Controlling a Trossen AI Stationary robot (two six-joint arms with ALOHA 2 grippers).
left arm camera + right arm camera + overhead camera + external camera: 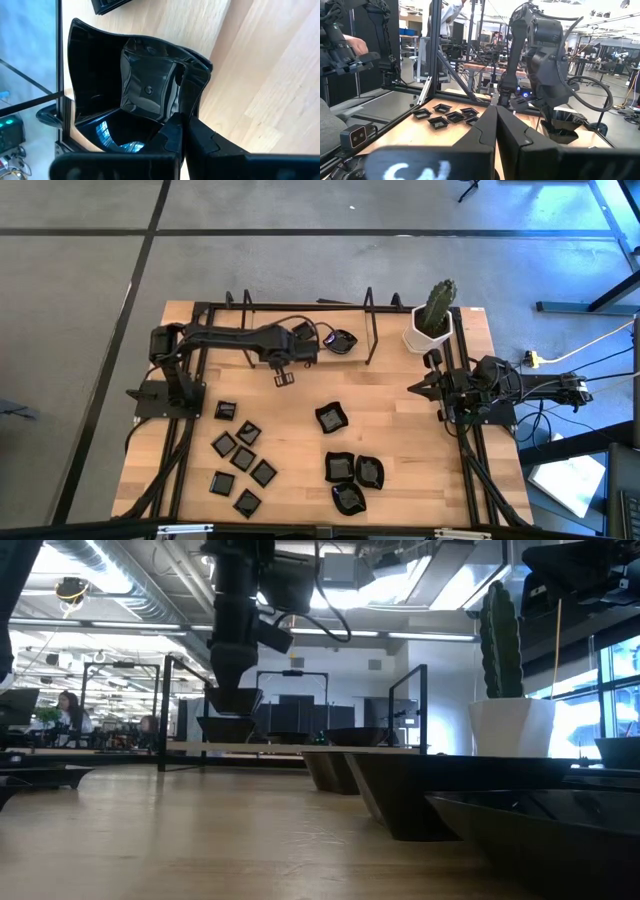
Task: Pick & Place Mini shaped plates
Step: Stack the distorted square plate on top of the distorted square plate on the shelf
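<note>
Nearest the front edge of the pale wooden counter lie the small glossy black flat square plates, seven of them scattered flat at the left, several turned cornerwise. Just right of them sit three rounded wavy-edged black dishes, close together, rims upward. A fourth wavy-edged black dish rests alone near the middle.

Farther back, the left pincer hangs above the counter, fingers pressed together on the rim of a larger raised-rim black square dish. In the left wrist view the dish hangs tilted, its hollow facing the camera; I cannot tell its long axis.

At the right edge the right pincer waits, fingers closed on nothing, pointing toward the middle.

Farthest back stands a white pot with a green cactus, and another black dish on the shelf of the black wire rack.
</note>
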